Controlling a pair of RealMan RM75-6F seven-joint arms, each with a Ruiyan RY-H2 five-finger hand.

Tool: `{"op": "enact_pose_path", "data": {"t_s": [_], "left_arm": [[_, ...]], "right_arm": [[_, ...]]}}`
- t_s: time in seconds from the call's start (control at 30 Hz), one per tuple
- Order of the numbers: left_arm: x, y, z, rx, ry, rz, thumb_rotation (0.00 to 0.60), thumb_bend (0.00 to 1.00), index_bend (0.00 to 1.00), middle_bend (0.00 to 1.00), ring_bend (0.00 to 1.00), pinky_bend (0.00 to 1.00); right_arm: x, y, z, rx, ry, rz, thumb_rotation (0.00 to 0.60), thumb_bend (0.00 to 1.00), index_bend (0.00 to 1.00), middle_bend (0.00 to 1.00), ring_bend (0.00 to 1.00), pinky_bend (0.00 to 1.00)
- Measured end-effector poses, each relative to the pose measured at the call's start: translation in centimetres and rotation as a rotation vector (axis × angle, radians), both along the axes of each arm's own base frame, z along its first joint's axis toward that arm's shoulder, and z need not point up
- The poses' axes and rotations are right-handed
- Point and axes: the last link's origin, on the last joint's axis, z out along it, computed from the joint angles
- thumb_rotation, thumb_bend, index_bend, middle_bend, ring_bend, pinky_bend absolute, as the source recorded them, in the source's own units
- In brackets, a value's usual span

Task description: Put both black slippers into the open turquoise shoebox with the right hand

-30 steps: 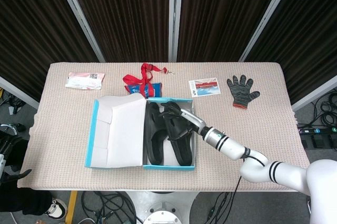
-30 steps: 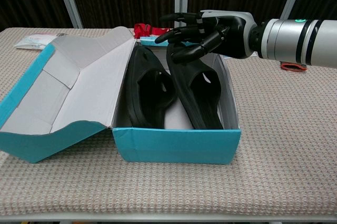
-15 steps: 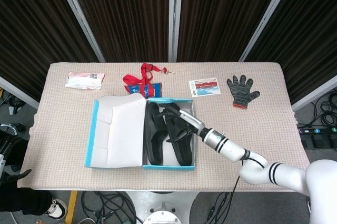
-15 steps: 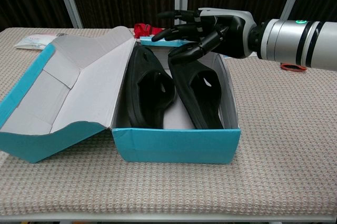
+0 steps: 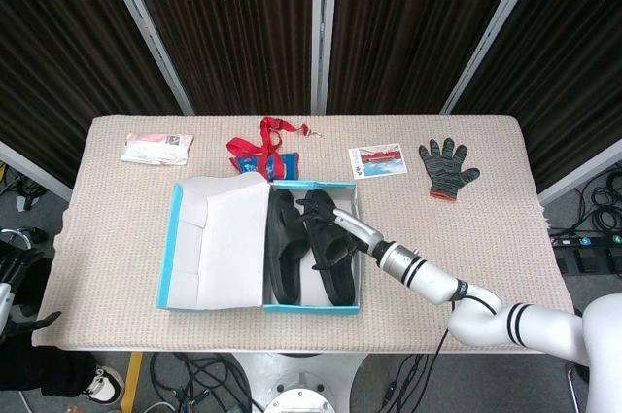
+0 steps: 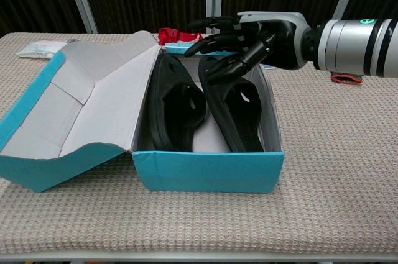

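Both black slippers lie side by side inside the turquoise shoebox (image 6: 205, 174), which sits near the front edge of the tabletop (image 5: 486, 228) with its lid (image 6: 93, 99) folded out flat to the left. The left slipper (image 6: 174, 112) rests against the lid-side wall, and the right slipper (image 6: 233, 112) lies along the other wall, its far end propped a little higher at the back of the box. That lean suggests it was lowered in toe-last and has not been pressed flat.

The right hand (image 6: 249, 40) hangs over the far end of the box with its fingers (image 6: 214, 43) spread and lightly curled, holding nothing. They point left, just above the raised end of the right slipper; from the chest view the lowest fingertips look close to or barely touching it, but contact cannot be confirmed. The hand appears to be letting go, with the placing as good as done.

The left hand is visible only at the far left edge of the head view.

Along the back edge of the tabletop lie a red lanyard (image 5: 260, 146), a postcard (image 5: 377, 160), a dark work glove (image 5: 445, 168) and a small packet (image 5: 156, 148), all well apart from the box opening.
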Motion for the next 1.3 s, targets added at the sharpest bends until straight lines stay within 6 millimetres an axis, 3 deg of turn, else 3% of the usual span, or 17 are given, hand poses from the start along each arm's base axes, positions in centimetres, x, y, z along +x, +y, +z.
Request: {"op": "enact_pose_path", "data": {"t_s": [0.2,0.37,0.7,0.87,1.07,1.17,1.3], "left_arm": [[0.0,-0.2,0.3,0.004,0.001,0.003,0.600,0.06,0.13,0.09,0.00,0.05],[0.4,-0.2,0.3,0.004,0.004,-0.006,0.600,0.06,0.13,0.09,0.00,0.05],[1.3,-0.4,0.5,0.015,0.015,-0.025,0.600,0.06,0.13,0.09,0.00,0.05],[1.7,-0.8,0.8,0.027,0.026,-0.029,0.600,0.06,0.13,0.09,0.00,0.05],[2.3,-1.0,0.9,0.047,0.035,-0.049,0.600,0.06,0.13,0.09,0.00,0.05],[2.8,-1.1,1.0,0.055,0.039,-0.064,0.600,0.06,0.13,0.09,0.00,0.05],[3.4,-1.0,0.9,0.060,0.049,-0.082,0.600,0.06,0.13,0.09,0.00,0.05]], "right_arm": [[-1.1,-0.1,-1.1,0.020,0.075,-0.025,0.600,0.00,0.00,0.18,0.01,0.23],[-1.0,0.0,-0.4,0.000,0.050,-0.021,0.600,0.00,0.00,0.19,0.01,0.23],[0.8,1.1,4.9,-0.088,-0.201,0.013,0.600,0.00,0.00,0.21,0.02,0.23],[0.5,2.0,7.0,-0.134,-0.226,0.057,0.600,0.00,0.00,0.22,0.02,0.23],[-1.5,3.2,8.8,-0.328,-0.073,0.167,0.600,0.01,0.00,0.20,0.02,0.23],[-3.5,4.5,9.9,-0.481,0.077,0.233,0.600,0.01,0.00,0.15,0.00,0.19],[-7.7,7.4,11.4,-0.696,0.350,0.280,0.600,0.01,0.00,0.08,0.00,0.08]]}}
